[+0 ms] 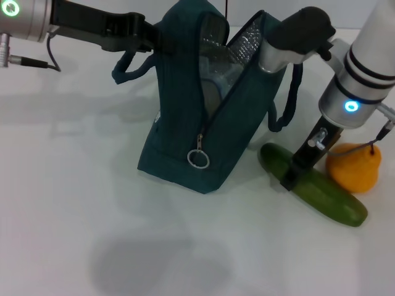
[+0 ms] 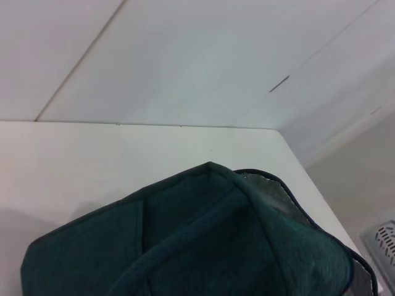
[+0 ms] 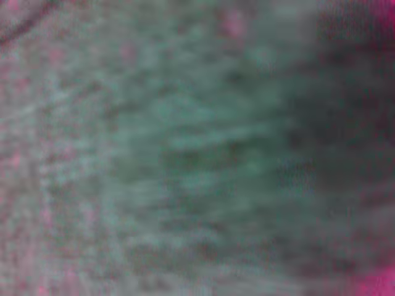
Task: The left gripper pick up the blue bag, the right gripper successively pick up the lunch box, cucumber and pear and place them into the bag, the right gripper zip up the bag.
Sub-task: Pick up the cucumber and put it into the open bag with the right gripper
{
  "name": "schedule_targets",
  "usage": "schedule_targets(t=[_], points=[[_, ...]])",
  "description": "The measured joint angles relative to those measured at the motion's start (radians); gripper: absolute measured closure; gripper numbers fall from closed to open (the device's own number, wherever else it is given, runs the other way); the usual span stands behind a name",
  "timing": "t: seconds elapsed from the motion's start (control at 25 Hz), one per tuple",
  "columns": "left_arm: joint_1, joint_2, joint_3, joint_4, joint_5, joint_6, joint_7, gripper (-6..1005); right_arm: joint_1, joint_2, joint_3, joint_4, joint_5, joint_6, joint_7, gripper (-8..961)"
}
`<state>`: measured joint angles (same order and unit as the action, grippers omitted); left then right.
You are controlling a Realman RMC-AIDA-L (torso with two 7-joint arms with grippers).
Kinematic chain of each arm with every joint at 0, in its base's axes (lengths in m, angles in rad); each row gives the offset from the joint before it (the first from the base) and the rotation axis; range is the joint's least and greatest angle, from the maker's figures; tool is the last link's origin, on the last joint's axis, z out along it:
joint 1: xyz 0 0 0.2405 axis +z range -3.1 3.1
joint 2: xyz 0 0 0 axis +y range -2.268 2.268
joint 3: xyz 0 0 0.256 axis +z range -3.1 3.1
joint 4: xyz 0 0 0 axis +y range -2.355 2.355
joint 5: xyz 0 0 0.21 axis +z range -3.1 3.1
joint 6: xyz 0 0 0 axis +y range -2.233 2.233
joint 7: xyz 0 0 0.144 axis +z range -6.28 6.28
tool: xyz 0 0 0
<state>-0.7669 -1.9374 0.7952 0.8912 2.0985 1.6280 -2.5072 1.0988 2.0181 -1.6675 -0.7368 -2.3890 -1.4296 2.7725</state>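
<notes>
Holding the blue bag (image 1: 185, 123) by its top, the left gripper (image 1: 139, 32) looked clamped on it while the right gripper (image 1: 295, 176) was on the cucumber (image 1: 321, 191) beside the pear (image 1: 355, 165), jaw state unclear.

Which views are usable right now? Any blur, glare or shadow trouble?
Head view: sharp, soft shadow on the white table in front of the dark teal fabric bag; the bag's silver lining shines mildly. Left wrist view: clear, bag top fills the lower frame, no glare. Right wrist view: fully out of focus, a green smear, lens pressed close to the long green cucumber that the right gripper is on.
</notes>
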Motion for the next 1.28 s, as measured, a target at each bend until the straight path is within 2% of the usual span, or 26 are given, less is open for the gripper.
schedule_targets(t=[0.2,0.36,0.4,0.44,0.64,0.8,0.88,0.96,1.12,1.24,1.28], points=[[0.004,0.003,-0.004,0.000,0.002,0.001,0.000,948,-0.035,-0.002,0.140,-0.014,0.000,-0.040,-0.047,321],[0.005,0.003,-0.004,0.000,0.003,0.002,0.001,948,-0.098,-0.004,0.355,-0.021,0.009,-0.128,-0.130,322],[0.005,0.003,-0.004,0.000,0.003,0.002,0.001,948,-0.098,-0.004,0.355,-0.021,0.009,-0.128,-0.130,322],[0.005,0.003,-0.004,0.000,0.003,0.002,0.001,948,-0.145,-0.005,0.484,-0.027,0.011,-0.191,-0.177,322],[0.005,0.003,-0.004,0.000,0.007,0.003,-0.003,948,-0.239,-0.016,0.649,-0.028,0.059,-0.288,-0.259,317],[0.003,0.003,-0.004,0.000,0.004,0.003,-0.006,948,-0.336,-0.050,0.693,-0.015,0.208,-0.338,-0.334,314],[0.001,0.003,-0.004,0.000,0.002,0.003,-0.009,948,-0.394,-0.078,0.697,0.015,0.380,-0.396,-0.404,312],[0.001,0.003,-0.004,0.000,0.002,0.003,-0.011,948,-0.431,-0.091,0.711,0.041,0.527,-0.463,-0.486,310],[0.003,0.003,-0.004,0.000,0.001,0.003,-0.016,948,-0.477,-0.085,0.785,0.043,0.735,-0.532,-0.689,307],[0.001,0.004,-0.004,0.000,0.002,0.006,-0.021,948,-0.484,-0.068,0.850,0.084,0.866,-0.494,-0.967,304],[0.000,0.004,-0.004,0.000,0.002,0.006,-0.021,948,-0.484,-0.068,0.850,0.084,0.866,-0.494,-0.967,303]])
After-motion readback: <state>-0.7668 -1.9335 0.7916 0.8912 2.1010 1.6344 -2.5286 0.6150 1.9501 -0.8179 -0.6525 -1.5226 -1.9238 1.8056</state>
